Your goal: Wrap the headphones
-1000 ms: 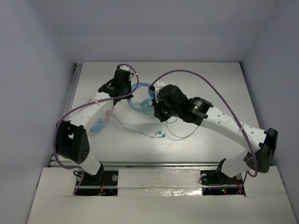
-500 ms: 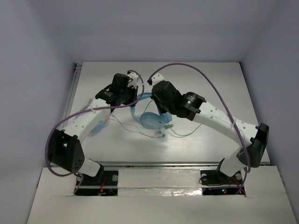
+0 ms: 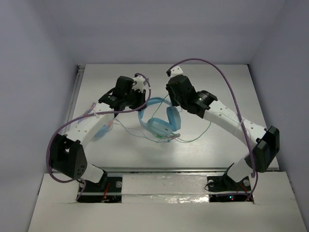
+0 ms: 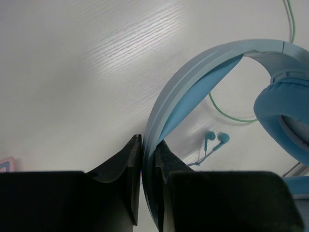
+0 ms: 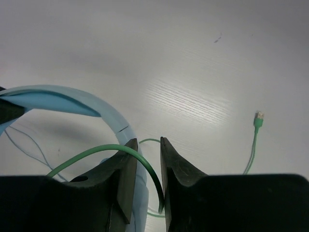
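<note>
2 arms, 1 pair of light blue headphones (image 3: 158, 124) in the mid of the white table (image 3: 217, 82), between the 2 grippers.

left gripper (image 4: 147, 145): fingers shut tight on the headband (image 4: 193, 67), one on each side, near its 9 o'clock end. the band stands on edge and curves up and over to 3 o'clock.

right gripper (image 5: 148, 145): at 1 o'clock of the headphones. fingers stand w/ a narrow gap, wider than the wire. the thin green cable (image 5: 150, 170) goes over the left finger and drops into that gap, by the right finger. can't see it squeezed.

count:
- 2 ear cups, one at 3 o'clock (image 3: 173, 115), one at 6 o'clock (image 3: 156, 126), the 3 o'clock pad faces sideways.
- 1 green plug (image 5: 259, 118), flat on the table, well apart from the right fingers.
- 2 small teal earbuds (image 4: 217, 139) on a thin pale wire, side by side, just at 6 o'clock of the headphones.
- 1 more blue headset w/ pink bits (image 3: 102, 126) at 8 o'clock, mostly hid under the left arm.

the green cable makes a loose loop on the table at 4 o'clock of the cups.

room: bare table top shows at 12 o'clock, up to the back wall (image 3: 159, 29), and at 3 o'clock past the right arm. pale walls stand on 3 sides. the left arm lies near the table's 9 o'clock edge.
</note>
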